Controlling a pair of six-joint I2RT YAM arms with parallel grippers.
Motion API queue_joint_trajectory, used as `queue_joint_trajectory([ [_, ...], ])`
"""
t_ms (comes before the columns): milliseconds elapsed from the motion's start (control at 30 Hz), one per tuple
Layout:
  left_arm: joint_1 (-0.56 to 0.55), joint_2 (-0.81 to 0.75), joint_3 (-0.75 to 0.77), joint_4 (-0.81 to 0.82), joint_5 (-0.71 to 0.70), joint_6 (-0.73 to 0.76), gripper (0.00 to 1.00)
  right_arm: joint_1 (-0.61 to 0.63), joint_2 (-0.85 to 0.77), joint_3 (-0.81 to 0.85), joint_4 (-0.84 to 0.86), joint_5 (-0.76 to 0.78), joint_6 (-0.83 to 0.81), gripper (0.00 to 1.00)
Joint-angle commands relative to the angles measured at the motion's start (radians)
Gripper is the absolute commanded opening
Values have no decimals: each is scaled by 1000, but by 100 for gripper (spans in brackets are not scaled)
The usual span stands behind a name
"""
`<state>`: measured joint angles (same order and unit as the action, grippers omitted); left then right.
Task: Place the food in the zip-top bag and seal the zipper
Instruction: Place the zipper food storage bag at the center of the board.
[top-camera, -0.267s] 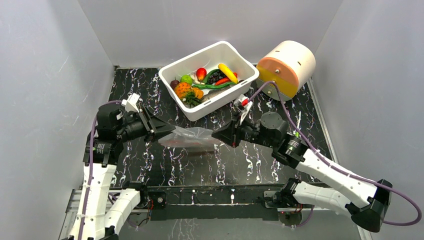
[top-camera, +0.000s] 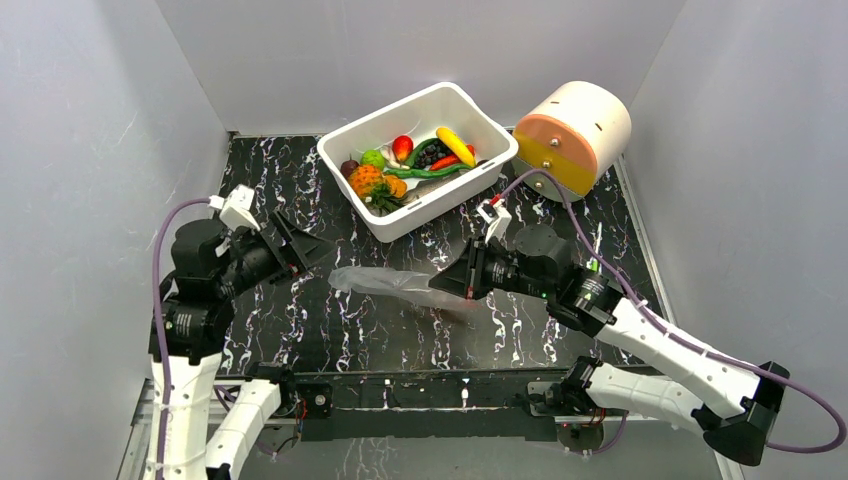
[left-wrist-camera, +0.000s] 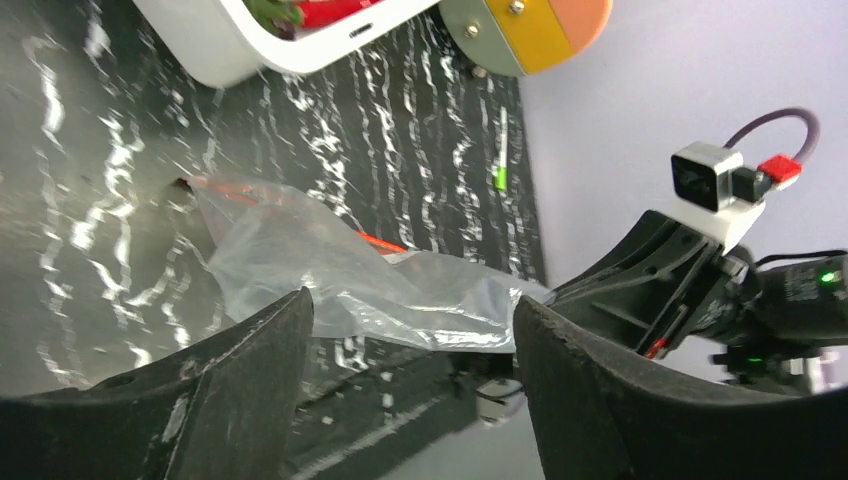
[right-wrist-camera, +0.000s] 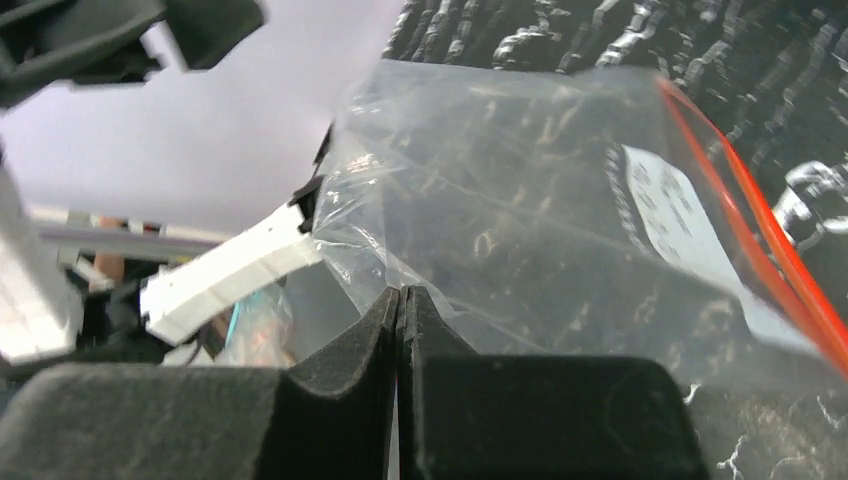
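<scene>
Two black fingers of the right gripper (right-wrist-camera: 400, 295) are pressed flat together, clenched on a fold of thin, crinkled clear film (one end of the zip-top bag (top-camera: 385, 282)); from that pinch the floppy bag stretches away ahead of the fingertips toward the other arm, wrinkled and glinting; the zipper (right-wrist-camera: 760, 250), a narrow red-orange strip, runs along the bag edge off to the fingers' right in the wrist view, with a white printed label (right-wrist-camera: 670, 215) just inside it; under the bag lies the glossy black table (top-camera: 300, 330), veined with white like marble. Facing it, the left gripper (top-camera: 318, 250) is released, its broad matte fingers spread wide with nothing between them; the bag's free end sits just beyond its tips, near but apart. Farther out past both grippers stands a white rectangular plastic bin (top-camera: 480, 120) with rounded corners; the food (top-camera: 410, 165) is heaped inside it, among it a knobbly orange pineapple (top-camera: 365, 180) and a smooth curved yellow banana (top-camera: 455, 146); beside the bin, beyond the right gripper, a cream drum (top-camera: 590, 120) lies on its side, its round face peach and yellow.
</scene>
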<state>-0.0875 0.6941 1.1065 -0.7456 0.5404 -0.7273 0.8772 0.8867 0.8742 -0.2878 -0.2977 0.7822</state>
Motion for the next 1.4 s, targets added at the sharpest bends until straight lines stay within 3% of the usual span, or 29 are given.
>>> queue_joint_trajectory([
  [0,0,-40,24,9,-99,222,69,4,28,84,-147,273,131,0],
  [133,0,-69,3,68,-50,318,68,3,63,121,-170,415,124,0],
  [267,-1,-64,-35,118,8,333,65,3,94,140,-131,419,135,0],
  [500,-1,-76,-21,134,-23,310,67,3,104,178,-87,106,167,0],
  [667,-1,-84,35,91,-72,327,70,5,21,58,94,-151,331,0],
  [767,-1,-91,57,74,-89,338,70,4,-24,-2,189,-192,403,0],
  [900,-1,-100,62,81,-80,334,71,4,-42,14,69,-63,331,0],
  [1033,-1,-98,30,103,-43,335,70,5,-12,24,-100,199,262,0],
  [1167,0,-76,-4,105,-5,373,66,1,43,12,-125,423,224,0],
  [1367,-1,-90,-90,159,-10,401,64,-32,181,41,-110,511,132,0],
])
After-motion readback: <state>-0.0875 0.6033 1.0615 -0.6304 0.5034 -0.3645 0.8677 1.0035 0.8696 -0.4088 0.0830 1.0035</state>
